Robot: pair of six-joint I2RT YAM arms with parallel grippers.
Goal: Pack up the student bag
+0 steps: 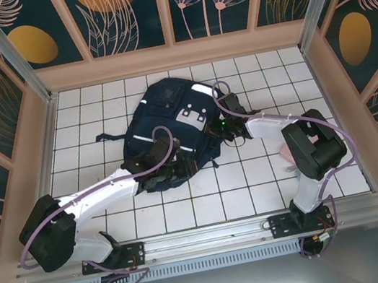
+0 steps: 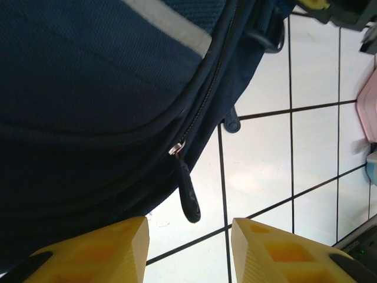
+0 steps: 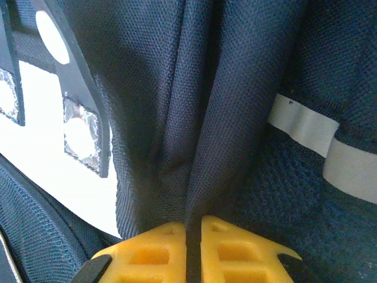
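The student bag (image 1: 170, 119), dark navy with white stripes, lies flat in the middle of the tiled table. My right gripper (image 1: 218, 130) is at its right side. In the right wrist view this gripper (image 3: 193, 236) is shut on a raised fold of the bag's navy fabric (image 3: 200, 135), next to a white stripe (image 3: 318, 147). My left gripper (image 1: 163, 179) is at the bag's near edge. In the left wrist view it (image 2: 188, 247) stands open, its yellow fingers (image 2: 112, 247) apart. A black zipper pull (image 2: 189, 200) hangs from the bag (image 2: 88, 106) just above the gap, untouched.
White tiles with dark grout lines surround the bag. A pink object (image 2: 370, 112) and a light blue one (image 2: 372, 168) lie at the right; the pink one (image 1: 284, 154) sits by the right arm. Patterned walls enclose the table on three sides.
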